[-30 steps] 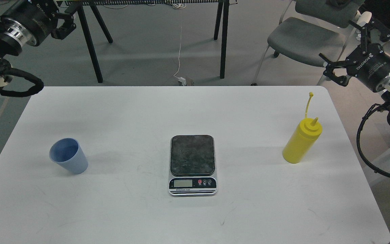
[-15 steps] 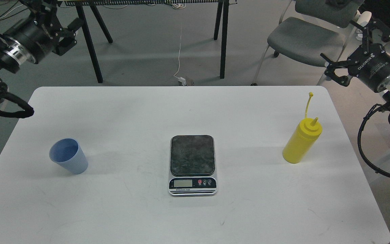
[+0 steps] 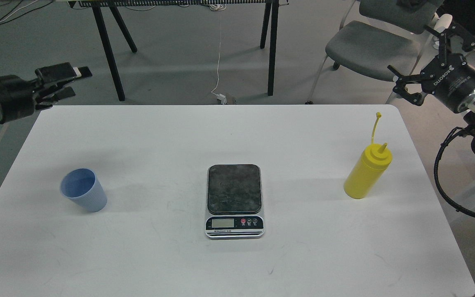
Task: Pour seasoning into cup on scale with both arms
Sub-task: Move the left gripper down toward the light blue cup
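The light-blue ribbed cup (image 3: 84, 190) stands upright on the left of the white table (image 3: 237, 132). The scale (image 3: 234, 200) lies at the table's middle with nothing on its dark plate. The yellow seasoning bottle (image 3: 366, 172) stands upright on the right, its cap strap sticking up. My left gripper (image 3: 81, 81) is open and empty, over the table's far left corner, well beyond the cup. My right gripper (image 3: 411, 48) is wide open and empty, high beyond the table's far right corner, above and behind the bottle.
A grey chair (image 3: 369, 45) stands behind the table's right side, near my right gripper. Black trestle legs (image 3: 272, 45) and a white cable (image 3: 219, 53) are on the floor beyond the far edge.
My left arm has swung down and outward; its gripper dropped from the top left to high above the table's far left corner. The right gripper barely moved. Cup, scale and bottle stayed put.
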`<state>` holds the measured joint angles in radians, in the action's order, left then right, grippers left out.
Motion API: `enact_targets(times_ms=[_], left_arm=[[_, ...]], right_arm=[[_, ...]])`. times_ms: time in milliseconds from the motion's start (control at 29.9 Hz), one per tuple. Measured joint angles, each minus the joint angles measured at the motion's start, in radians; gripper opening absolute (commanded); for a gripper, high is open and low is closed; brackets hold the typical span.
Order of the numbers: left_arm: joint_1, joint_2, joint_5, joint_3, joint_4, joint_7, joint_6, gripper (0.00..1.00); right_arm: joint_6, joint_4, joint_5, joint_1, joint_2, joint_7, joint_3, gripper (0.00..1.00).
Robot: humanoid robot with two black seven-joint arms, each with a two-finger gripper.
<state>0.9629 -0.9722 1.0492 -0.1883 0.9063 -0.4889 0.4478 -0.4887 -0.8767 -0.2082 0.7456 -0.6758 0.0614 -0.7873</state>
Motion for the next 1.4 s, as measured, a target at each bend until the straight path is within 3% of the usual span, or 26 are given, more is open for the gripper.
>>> enact_targets(times_ms=[401,668,1402], left_arm=[[-0.086,-0.012,0.078,0.002,-0.007,0.000,-0.025,0.94],[-0.197,-0.021,0.224,0.005,-0.007,0.000,-0.164,0.93],[-0.337,-0.043,0.281,0.003,0.003,0.000,-0.214,0.93]], right_arm=[[0.000,-0.010,0.001,-0.001,-0.001,0.000,0.000,1.00],[0.000,-0.021,0.001,-0.008,-0.010,0.000,0.000,1.00],[0.000,-0.024,0.002,-0.012,-0.010,0.000,0.003,1.00]])
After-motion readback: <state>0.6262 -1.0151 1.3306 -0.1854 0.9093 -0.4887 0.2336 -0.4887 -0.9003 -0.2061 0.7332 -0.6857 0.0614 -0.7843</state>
